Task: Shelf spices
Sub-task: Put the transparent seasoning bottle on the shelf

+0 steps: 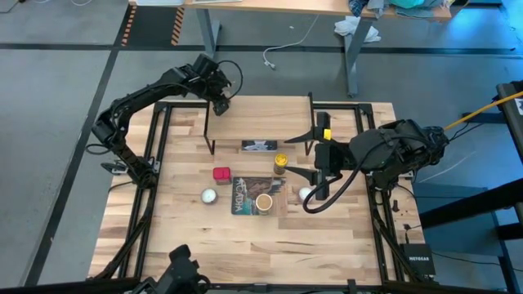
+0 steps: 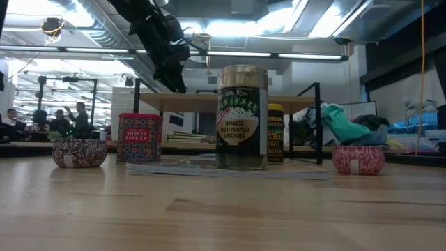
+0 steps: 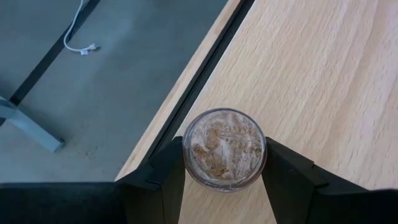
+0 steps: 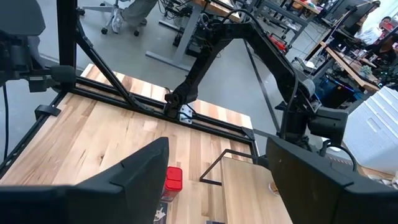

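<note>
My left gripper (image 1: 221, 104) (image 3: 224, 155) points down over the far left end of the light-wood shelf (image 1: 253, 122) (image 3: 323, 74), shut on the tiny brownish jar (image 3: 224, 149). My right gripper (image 1: 288, 153) (image 4: 217, 149) hangs open above the table, right of the middle, touching nothing. The red tin (image 1: 221, 173) (image 2: 139, 138) and the yellow jar (image 1: 280, 163) (image 2: 276, 132) stand on the tabletop in front of the shelf. The wider tan jar (image 1: 264, 202) (image 2: 242, 118) stands upright on the dark book (image 1: 245, 196). My left gripper pinches the tiny jar by its round side wall (image 3: 189, 155), one finger (image 3: 168, 177) on each side. The fingers come from above, pointing down, and the jar sits upright between them near the board's edge. I cannot tell whether its base touches the board.
Two small patterned bowls stand on either side of the book. A flat dark item (image 1: 260, 146) lies at the shelf's near edge. Thin black shelf legs (image 2: 318, 122) stand at its ends. The near half of the tabletop (image 1: 261, 245) is bare wood.
</note>
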You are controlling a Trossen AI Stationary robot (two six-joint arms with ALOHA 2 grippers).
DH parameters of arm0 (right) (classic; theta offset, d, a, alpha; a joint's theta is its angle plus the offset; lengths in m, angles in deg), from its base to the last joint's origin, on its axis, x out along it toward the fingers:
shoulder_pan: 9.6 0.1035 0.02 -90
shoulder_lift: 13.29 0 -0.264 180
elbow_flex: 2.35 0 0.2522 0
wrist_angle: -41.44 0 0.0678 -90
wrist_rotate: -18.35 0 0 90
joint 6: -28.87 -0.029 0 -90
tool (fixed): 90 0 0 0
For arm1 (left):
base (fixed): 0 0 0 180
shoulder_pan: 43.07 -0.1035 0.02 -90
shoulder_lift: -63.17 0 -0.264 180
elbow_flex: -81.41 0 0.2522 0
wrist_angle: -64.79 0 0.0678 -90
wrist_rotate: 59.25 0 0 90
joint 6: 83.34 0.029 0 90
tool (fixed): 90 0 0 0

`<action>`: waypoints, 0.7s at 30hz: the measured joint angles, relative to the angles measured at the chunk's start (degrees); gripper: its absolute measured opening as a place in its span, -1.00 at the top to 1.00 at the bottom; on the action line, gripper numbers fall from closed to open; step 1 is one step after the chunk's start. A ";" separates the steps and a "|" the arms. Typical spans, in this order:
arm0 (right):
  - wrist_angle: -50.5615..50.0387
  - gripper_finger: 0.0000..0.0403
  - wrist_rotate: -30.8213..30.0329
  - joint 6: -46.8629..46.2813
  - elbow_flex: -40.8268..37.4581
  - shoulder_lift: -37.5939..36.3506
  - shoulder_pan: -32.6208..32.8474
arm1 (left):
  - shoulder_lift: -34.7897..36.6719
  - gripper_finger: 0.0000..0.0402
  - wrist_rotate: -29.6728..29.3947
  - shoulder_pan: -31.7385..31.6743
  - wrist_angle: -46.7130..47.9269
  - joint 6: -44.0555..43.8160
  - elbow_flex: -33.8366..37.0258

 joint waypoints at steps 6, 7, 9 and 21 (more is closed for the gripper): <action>-1.33 -0.37 0.00 -1.00 0.00 0.00 0.00 | 0.64 0.18 -0.11 -0.22 2.43 -0.36 0.00; -1.47 -0.37 -0.02 -1.14 0.00 0.00 0.00 | 0.89 0.18 -0.23 -0.24 2.84 -0.50 0.02; -1.54 -0.37 0.00 -1.17 0.00 0.00 0.00 | 1.71 0.18 -0.45 -0.24 3.81 -0.54 0.07; -1.16 -0.37 0.00 -1.22 0.00 0.00 0.00 | 2.89 0.18 -0.64 -0.51 4.15 0.17 0.26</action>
